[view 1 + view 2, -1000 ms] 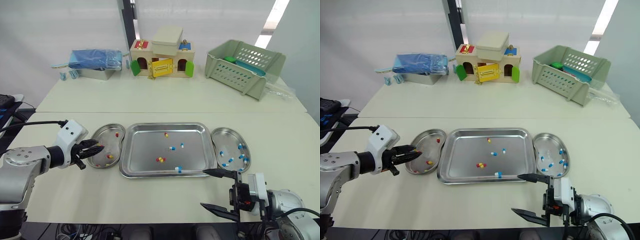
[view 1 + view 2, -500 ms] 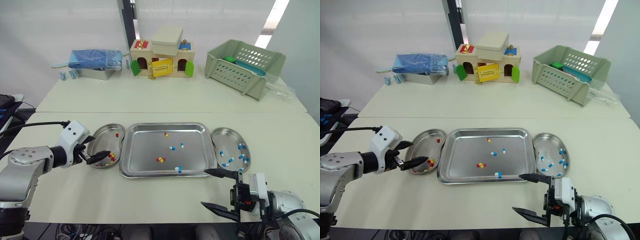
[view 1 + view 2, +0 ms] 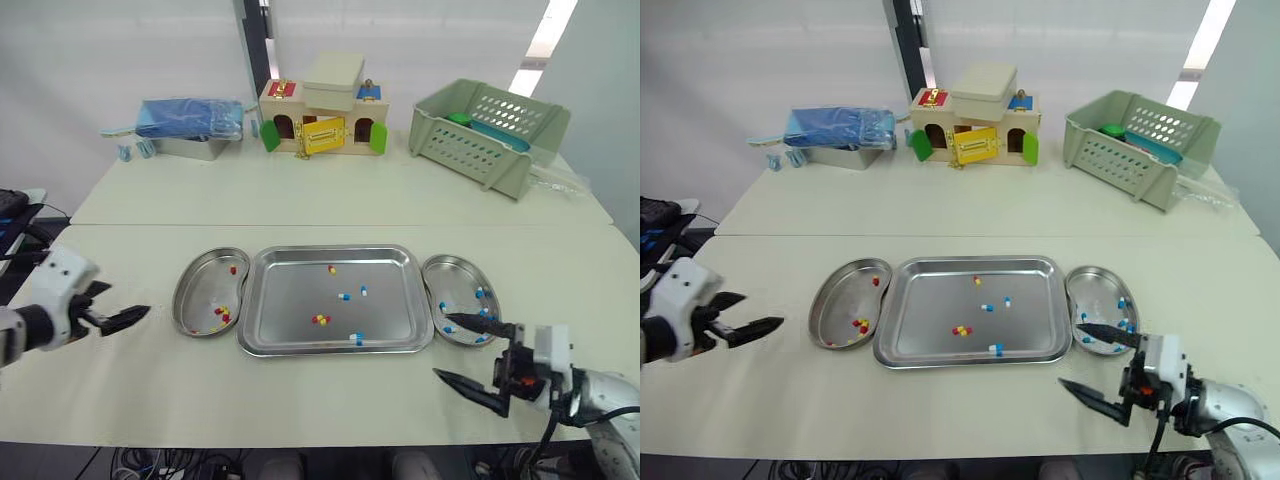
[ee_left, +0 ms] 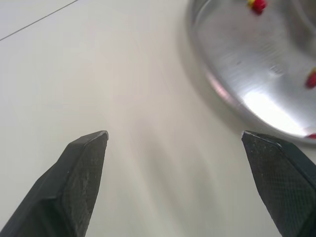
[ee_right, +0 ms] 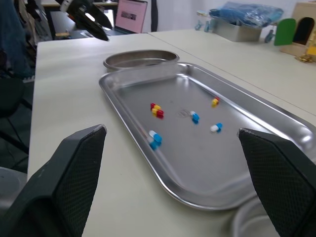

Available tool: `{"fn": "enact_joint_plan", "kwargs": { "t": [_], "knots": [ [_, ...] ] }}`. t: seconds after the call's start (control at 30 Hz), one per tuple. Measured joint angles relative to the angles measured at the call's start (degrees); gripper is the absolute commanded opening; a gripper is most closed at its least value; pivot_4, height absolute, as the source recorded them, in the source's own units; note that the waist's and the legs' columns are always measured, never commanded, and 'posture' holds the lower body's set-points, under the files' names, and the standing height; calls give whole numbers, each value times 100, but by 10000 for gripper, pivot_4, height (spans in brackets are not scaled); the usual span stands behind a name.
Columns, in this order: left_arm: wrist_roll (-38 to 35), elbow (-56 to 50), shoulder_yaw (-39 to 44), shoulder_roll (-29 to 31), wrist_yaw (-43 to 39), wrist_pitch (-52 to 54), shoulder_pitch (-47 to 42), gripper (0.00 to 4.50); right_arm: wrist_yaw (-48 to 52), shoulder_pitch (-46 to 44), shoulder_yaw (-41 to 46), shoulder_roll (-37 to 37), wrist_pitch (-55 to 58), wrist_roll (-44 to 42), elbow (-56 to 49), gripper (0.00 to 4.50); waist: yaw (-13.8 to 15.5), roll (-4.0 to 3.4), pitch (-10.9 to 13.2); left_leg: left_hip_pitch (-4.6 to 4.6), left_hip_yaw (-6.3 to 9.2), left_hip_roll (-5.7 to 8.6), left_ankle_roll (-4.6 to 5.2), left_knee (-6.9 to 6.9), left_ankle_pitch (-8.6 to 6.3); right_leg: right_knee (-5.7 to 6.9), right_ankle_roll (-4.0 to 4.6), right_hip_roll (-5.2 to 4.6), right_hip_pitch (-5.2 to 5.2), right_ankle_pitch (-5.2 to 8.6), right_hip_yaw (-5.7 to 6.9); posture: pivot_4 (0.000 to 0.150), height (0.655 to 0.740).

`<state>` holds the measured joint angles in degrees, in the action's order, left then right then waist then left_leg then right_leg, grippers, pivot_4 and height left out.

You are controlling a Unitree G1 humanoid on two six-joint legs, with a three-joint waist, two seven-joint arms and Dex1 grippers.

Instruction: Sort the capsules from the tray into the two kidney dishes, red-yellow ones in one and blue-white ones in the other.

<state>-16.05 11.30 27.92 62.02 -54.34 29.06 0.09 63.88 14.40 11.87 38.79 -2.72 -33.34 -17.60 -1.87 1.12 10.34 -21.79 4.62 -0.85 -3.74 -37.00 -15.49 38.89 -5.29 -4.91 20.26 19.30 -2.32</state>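
Well clear of dish rim (image 3: 183, 291), left gripper (image 3: 126, 301) agape

Two pale benches (image 3: 330, 200) meet edge to edge (a thin seam between) before a white wall (image 3: 120, 50), a dark post (image 3: 247, 40) and a bright slanting light strip (image 3: 545, 40).

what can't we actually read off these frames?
Right kidney dish: a right gripper finger crosses its near end in the eye views; capsule count there unsure.
Left kidney dish: cut off by the left wrist view's edge, capsules blurred.
Green basket: contents mostly behind its wall.
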Motion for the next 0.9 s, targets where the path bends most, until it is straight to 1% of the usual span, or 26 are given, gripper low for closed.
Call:
{"fn": "enact_joint_plan", "kwargs": {
  "t": [0.13, 0.3, 0.47, 0.9],
  "knots": [
    [100, 739, 197, 158, -23, -359, 68, 44664, 288, 135, 431, 181, -61, 5, 546, 45000, 14, 3, -1, 0, -1, 0, 0, 0, 0, 0, 0, 0, -1, 0, 2, 1500, 7400],
    [121, 1191, 262, 228, -20, -617, -42, 44664, 734, 256, 660, 288, -304, 71, 1185, 45000, 1, 7, -2, 1, -2, -1, 0, 0, 0, 2, 0, 0, -1, 0, 1, 1500, 7400],
    [122, 1216, 262, 281, -22, -727, -83, 44664, 878, 172, 693, 295, -417, 84, 1404, 45000, -14, 7, -2, 1, -3, -1, 0, 2, 0, 3, 0, 0, 0, 0, 0, 1500, 7400],
    [95, 1219, 261, 273, -12, -727, -68, 44664, 1068, 164, 696, 306, -430, 128, 1417, 45000, -7, 7, -2, 1, -3, -1, 0, 1, 0, 3, 0, 0, 0, 0, 0, 1500, 7400]
  ]
}}
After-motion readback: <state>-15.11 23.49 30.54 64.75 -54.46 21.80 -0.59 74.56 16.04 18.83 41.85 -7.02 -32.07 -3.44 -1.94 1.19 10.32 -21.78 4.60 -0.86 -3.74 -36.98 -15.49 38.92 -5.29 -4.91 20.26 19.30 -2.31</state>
